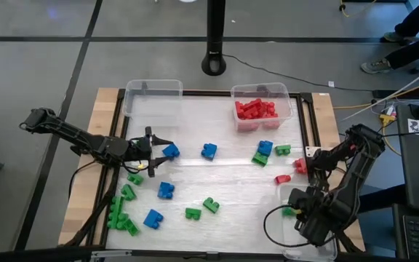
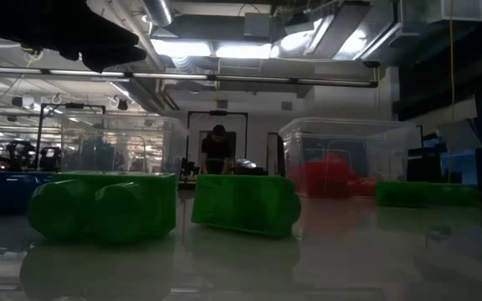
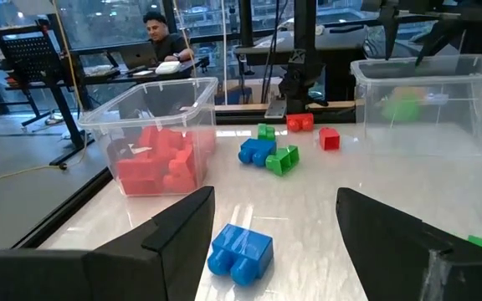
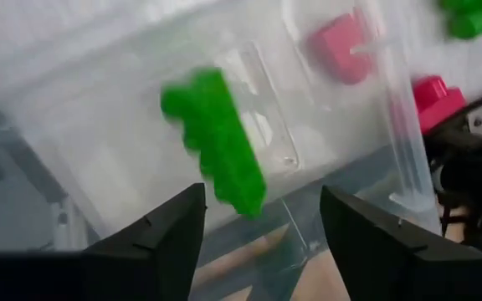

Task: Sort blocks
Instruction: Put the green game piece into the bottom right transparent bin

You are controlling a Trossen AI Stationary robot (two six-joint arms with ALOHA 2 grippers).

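Red, green and blue blocks lie scattered on the white table (image 1: 224, 178). At the table's left, my left gripper (image 1: 158, 153) (image 3: 274, 201) is open and points level toward the right. A blue block (image 1: 170, 151) (image 3: 241, 251) lies flat on the table below and just past its fingertips. My right gripper (image 1: 298, 211) (image 4: 262, 201) points down, open, over a clear bin (image 1: 318, 244) at the near right. A green block (image 4: 216, 142) (image 1: 289, 211) shows blurred below its fingers, inside the bin's walls and apart from both fingers.
A clear bin (image 1: 153, 98) stands at the far left, and another (image 1: 291, 102) at the far right holds red blocks (image 1: 255, 109). Loose blocks: blue (image 1: 209, 151), blue (image 1: 166, 191), green (image 1: 210, 205), red (image 1: 282, 178), and several green (image 1: 122, 211) at the near left.
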